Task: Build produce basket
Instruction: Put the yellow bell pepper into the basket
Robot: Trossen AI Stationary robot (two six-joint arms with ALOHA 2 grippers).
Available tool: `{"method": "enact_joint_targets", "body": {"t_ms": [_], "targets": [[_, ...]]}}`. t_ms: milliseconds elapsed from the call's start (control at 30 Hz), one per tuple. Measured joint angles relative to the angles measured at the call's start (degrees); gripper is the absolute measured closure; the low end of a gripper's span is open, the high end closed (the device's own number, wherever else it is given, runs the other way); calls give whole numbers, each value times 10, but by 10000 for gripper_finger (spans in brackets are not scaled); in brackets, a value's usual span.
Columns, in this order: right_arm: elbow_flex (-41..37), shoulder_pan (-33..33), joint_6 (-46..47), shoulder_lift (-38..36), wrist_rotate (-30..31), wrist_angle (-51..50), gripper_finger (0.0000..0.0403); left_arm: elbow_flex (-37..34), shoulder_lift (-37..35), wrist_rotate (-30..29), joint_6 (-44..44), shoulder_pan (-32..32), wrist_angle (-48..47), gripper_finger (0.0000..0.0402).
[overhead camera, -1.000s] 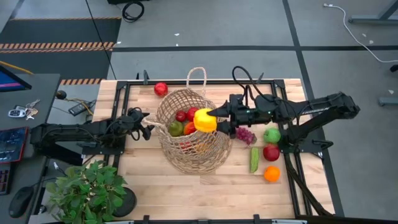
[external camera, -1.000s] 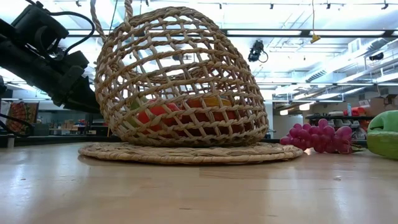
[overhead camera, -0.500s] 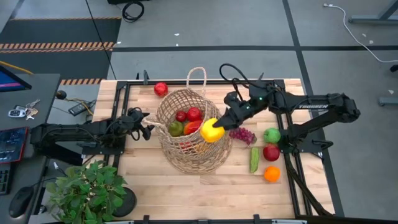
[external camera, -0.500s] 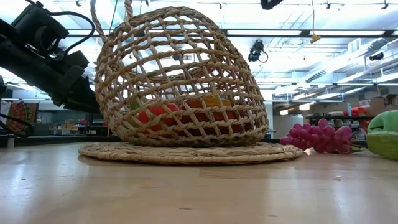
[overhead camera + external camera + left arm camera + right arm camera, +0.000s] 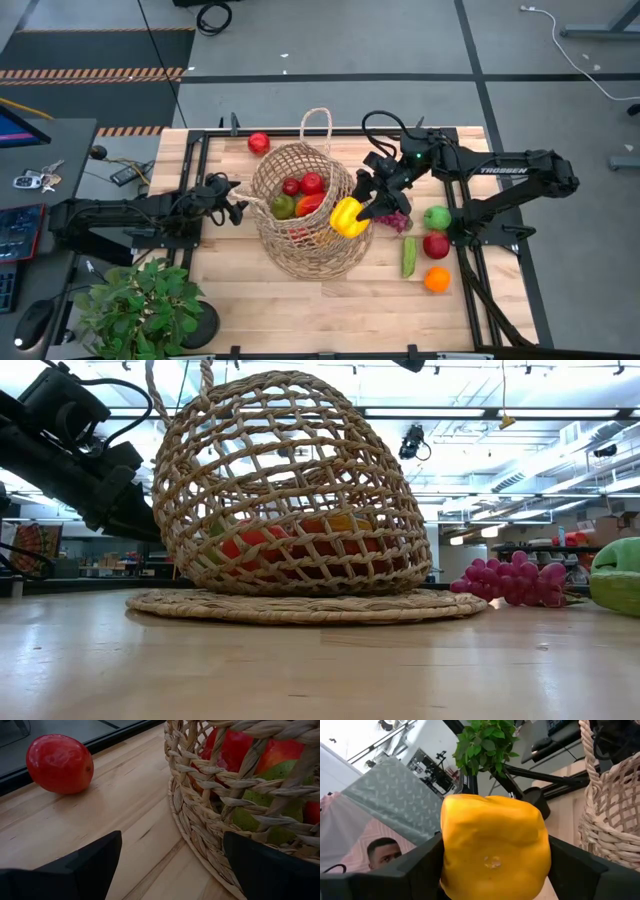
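Observation:
The tan wicker basket [image 5: 305, 212] stands mid-table on a woven mat [image 5: 300, 605]. Red and green fruits [image 5: 300, 195] lie inside it. My right gripper [image 5: 362, 206] is shut on the yellow pepper [image 5: 347, 216] above the basket's right rim. My left gripper [image 5: 170, 870] stands open and low beside the basket's left wall [image 5: 200, 820]; whether a finger touches the weave, I cannot tell. A red apple [image 5: 259, 143] lies on the table at the far left of the basket. Purple grapes [image 5: 395, 220] lie to its right. My right gripper pinches the yellow pepper by two opposite sides [image 5: 451, 870] between its two fingers [image 5: 420, 865]. The fingers come in about level, from the table's far right. The pepper is lifted clear, above the basket's right rim.
A green apple [image 5: 437, 217], a red apple [image 5: 436, 244], an orange [image 5: 437, 279] and a long green piece [image 5: 409, 256] lie right of the basket. A potted plant [image 5: 140, 305] stands at the near left corner. A person [image 5: 382, 852] shows beyond the table.
My right gripper has carried the yellow pepper from over the basket's opening toward the near edge and a little right, to above the right rim. Its wrist has rolled, turning the pepper with it. It has stayed shut on the pepper.

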Motion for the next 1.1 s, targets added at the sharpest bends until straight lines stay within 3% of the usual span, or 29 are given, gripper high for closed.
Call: {"method": "enact_joint_targets", "body": {"t_ms": [200,367,533,667,967,1100], "targets": [[0,-1,-5,0,1,11,93,0,0,0,0,0,0,44],[0,-6,-149,5,4,25,93,0,0,0,0,0,0,44],[0,-8,-199,9,74,11,93,0,0,0,0,0,0,44],[0,-7,-237,10,90,2,93,0,0,0,0,0,0,44],[0,-6,-243,10,92,9,93,0,0,0,0,0,0,44],[0,1,-211,10,148,21,93,0,0,0,0,0,0,44]]}}
